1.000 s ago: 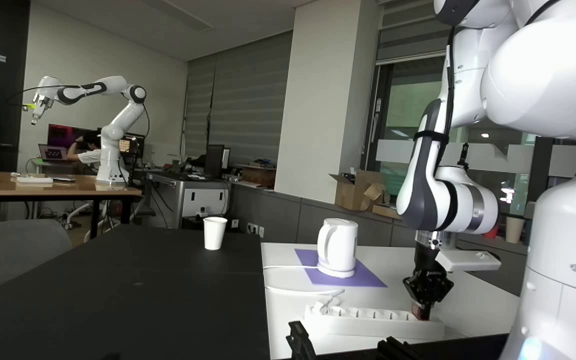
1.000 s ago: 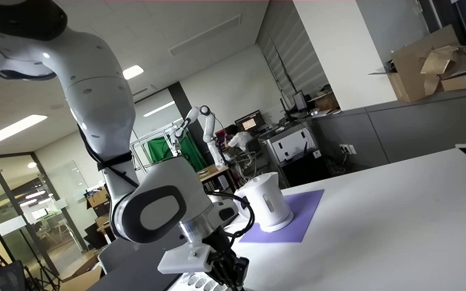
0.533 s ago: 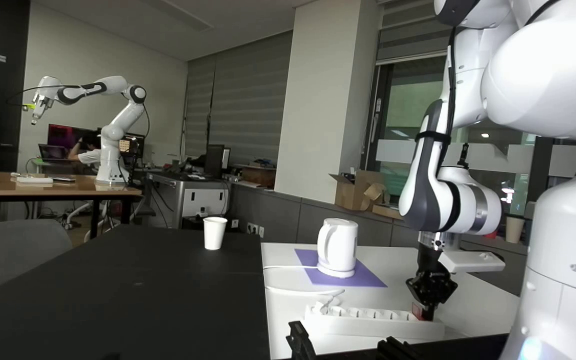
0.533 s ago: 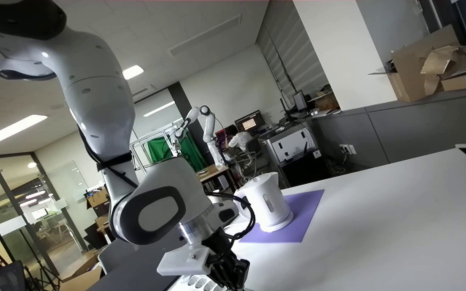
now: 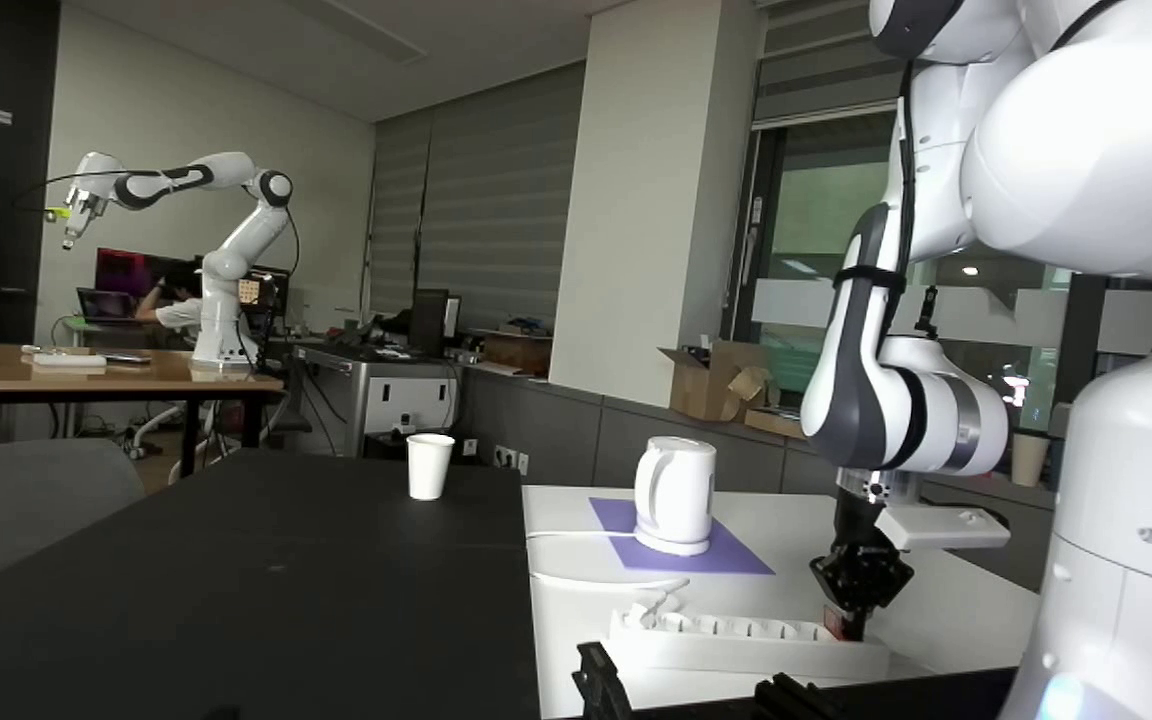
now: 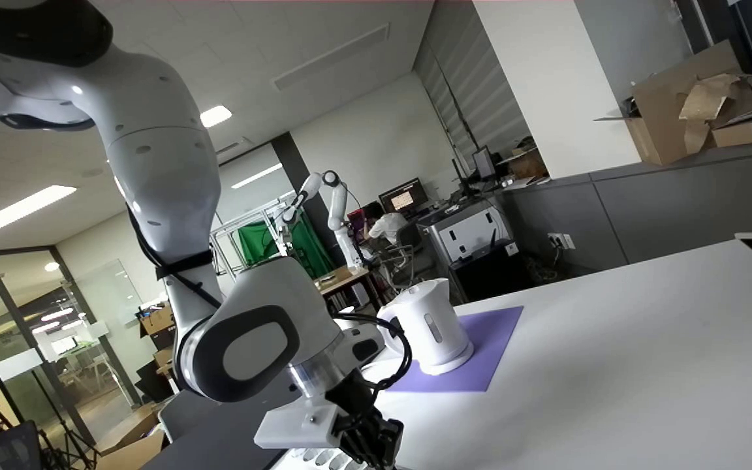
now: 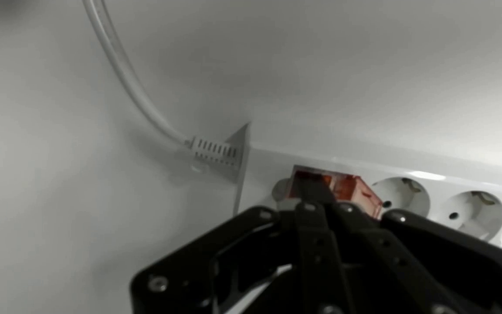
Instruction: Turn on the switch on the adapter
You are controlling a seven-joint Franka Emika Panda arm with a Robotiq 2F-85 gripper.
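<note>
one red switch [image 7: 344, 186] sits at the lead [image 7: 135, 89] end of the white adapter [image 5: 736, 652], partly covered by the end effector [image 7: 317, 192], whose fingers are pressed together, holding nothing; contact unclear. an exterior view adds a plug [image 5: 642, 613] at the adapter's far end, outside the wrist view. both exterior views show the white jug [image 5: 683, 490] on a purple sheet [image 5: 738, 560], white tabletop [image 6: 624, 352] beneath; beyond, a second robot arm [image 5: 241, 245].

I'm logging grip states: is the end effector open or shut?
Shut: in the wrist view, the end effector shows its fingertips together as one dark block, partly covering the red switch.
</note>
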